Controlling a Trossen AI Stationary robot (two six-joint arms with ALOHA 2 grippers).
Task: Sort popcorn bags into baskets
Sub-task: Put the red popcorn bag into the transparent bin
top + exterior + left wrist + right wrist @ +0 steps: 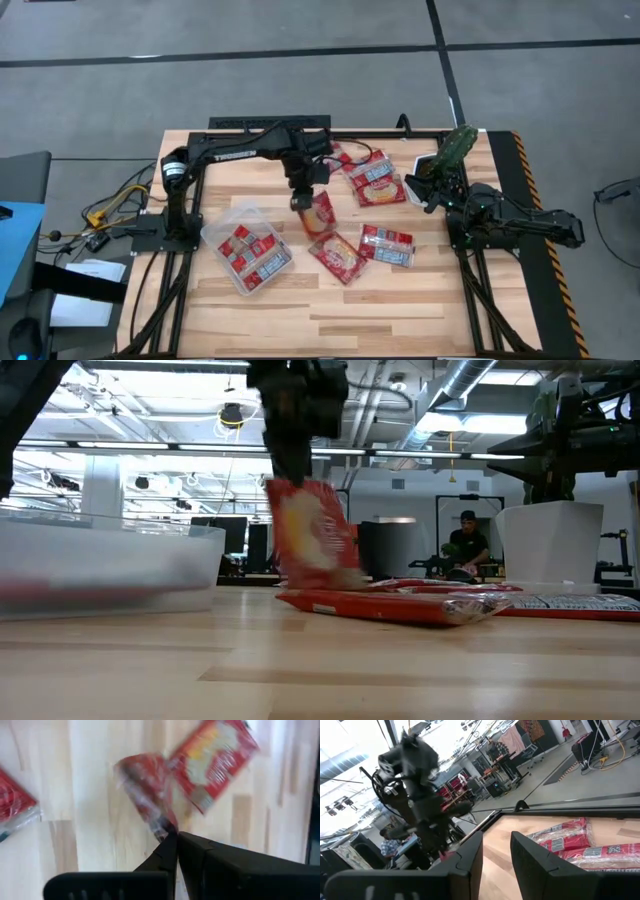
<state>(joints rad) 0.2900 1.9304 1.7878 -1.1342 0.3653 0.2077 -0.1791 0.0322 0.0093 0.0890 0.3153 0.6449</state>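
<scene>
1. Left gripper (303, 197), frame centre: fingers clamped on the top edge of one popcorn bag (318, 212), which hangs upright above the table (400, 300).
2. Clear basket (222, 228), left of centre: holds several bags.
3. Right gripper (432, 186), upper right: fingers parted, holding nothing, beside the plant pot (425, 162).

Left gripper (303, 200) at table centre, pinching a red popcorn bag (318, 213). Clear basket (222, 222) near left edge, several bags inside. Loose bags toward far edge and centre. Right gripper (432, 190) beside potted plant (455, 148), far right corner.
</scene>
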